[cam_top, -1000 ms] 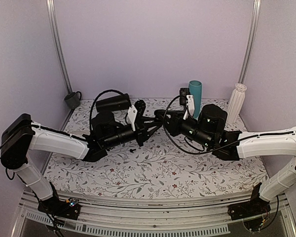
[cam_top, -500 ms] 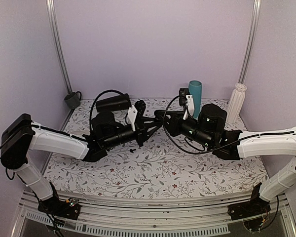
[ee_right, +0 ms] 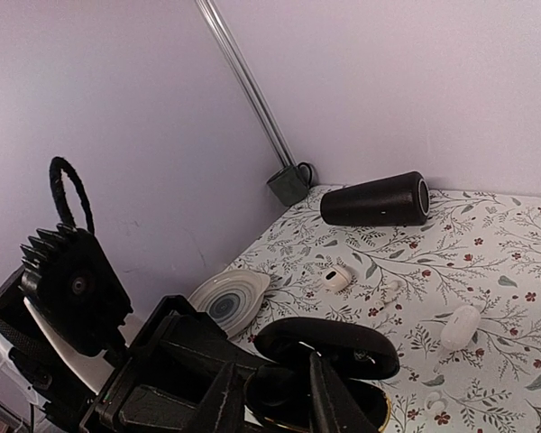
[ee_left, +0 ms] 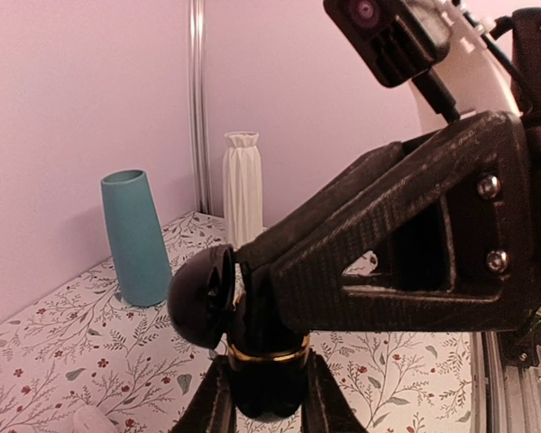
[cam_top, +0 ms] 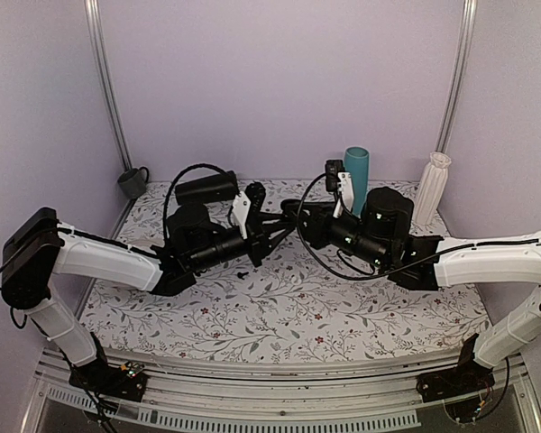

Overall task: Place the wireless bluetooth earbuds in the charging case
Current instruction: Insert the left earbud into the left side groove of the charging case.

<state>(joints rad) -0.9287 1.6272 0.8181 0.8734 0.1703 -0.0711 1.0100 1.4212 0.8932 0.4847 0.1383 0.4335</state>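
My left gripper (ee_left: 265, 386) is shut on the base of the black charging case (ee_left: 201, 298), holding it up off the table with its lid swung open. My right gripper (ee_right: 272, 374) comes from the opposite side, and its fingertips reach into the case's open mouth under the lid (ee_right: 329, 345). Something dark sits between those fingertips, and I cannot tell whether it is an earbud or the case's inside. In the top view both grippers meet mid-table (cam_top: 288, 219). A tiny black earbud (cam_top: 242, 272) lies on the cloth below the left gripper.
A teal cup (cam_top: 356, 176) and a white ribbed vase (cam_top: 433, 185) stand at the back right. A black cylinder speaker (cam_top: 206, 188) and a grey mug (cam_top: 132, 183) are at the back left. A striped plate (ee_right: 230, 298), a white case (ee_right: 460, 327) and small white pieces (ee_right: 336, 278) lie on the cloth.
The right gripper has opened slightly. The left arm and the case have stayed still.
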